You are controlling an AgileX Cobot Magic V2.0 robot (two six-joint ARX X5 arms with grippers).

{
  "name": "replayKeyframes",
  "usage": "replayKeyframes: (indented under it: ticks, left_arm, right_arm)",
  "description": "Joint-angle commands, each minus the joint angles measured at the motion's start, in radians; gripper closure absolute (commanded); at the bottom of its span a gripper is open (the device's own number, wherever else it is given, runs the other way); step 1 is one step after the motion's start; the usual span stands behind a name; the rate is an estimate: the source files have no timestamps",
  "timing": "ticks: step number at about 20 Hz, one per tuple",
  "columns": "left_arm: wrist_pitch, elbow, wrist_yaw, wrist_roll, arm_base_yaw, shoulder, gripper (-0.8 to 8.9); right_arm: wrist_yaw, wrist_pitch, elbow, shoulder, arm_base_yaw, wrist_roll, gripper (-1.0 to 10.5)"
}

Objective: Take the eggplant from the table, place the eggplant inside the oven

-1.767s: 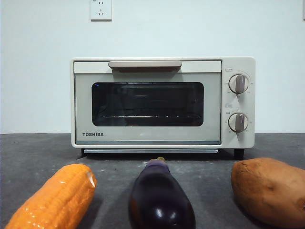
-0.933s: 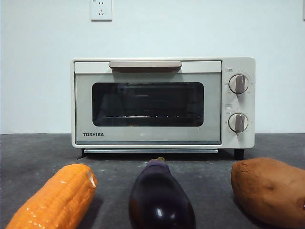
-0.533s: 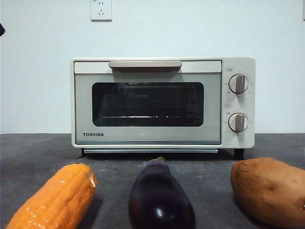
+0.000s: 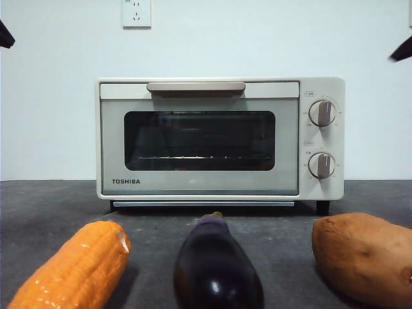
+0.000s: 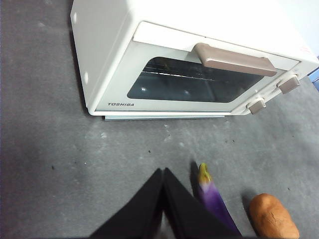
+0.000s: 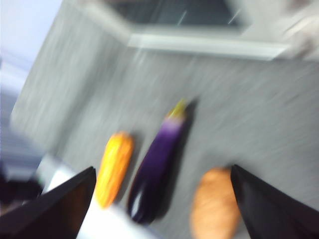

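The dark purple eggplant (image 4: 217,267) lies on the grey table (image 4: 45,206) in front of the cream TOSHIBA oven (image 4: 219,138), stem tip toward its shut door. High over the table, my left gripper (image 5: 162,173) has its jaws pressed together and holds nothing; the eggplant (image 5: 214,196) lies just beside its tips in that view. My right gripper (image 6: 162,169) is open and also high up, in a blurred picture, with the eggplant (image 6: 149,184) far below between its jaws. In the front view only a black tip shows at each top corner.
An orange corn cob (image 4: 74,267) lies left of the eggplant and a brown sweet potato (image 4: 364,257) lies right of it, both close by. The oven's beige handle (image 4: 196,87) runs along the top of the door. A wall socket (image 4: 136,13) is behind.
A black arm tip has come into the top right corner of the front view, and the one at the top left shows larger. Oven and vegetables have not moved.
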Motion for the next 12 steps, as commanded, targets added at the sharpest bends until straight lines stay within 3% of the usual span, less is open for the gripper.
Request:
replayKeyframes:
  ticks: [1,7,12]
  left_arm:
    - [0.007,0.022,0.006,0.011,-0.003,0.006,8.08]
    - [0.005,0.022,0.006,0.011,-0.003,0.006,8.08]
    - [-0.009,0.022,0.006,0.026,-0.003,0.006,8.08]
  right_arm:
    - [0.071,0.008,0.014,0.07,0.128,0.068,5.1]
    - [0.323,0.05,0.052,0.292,0.422,0.176,5.1]
    - [0.478,0.107,0.119,0.497,0.59,0.251,5.1]
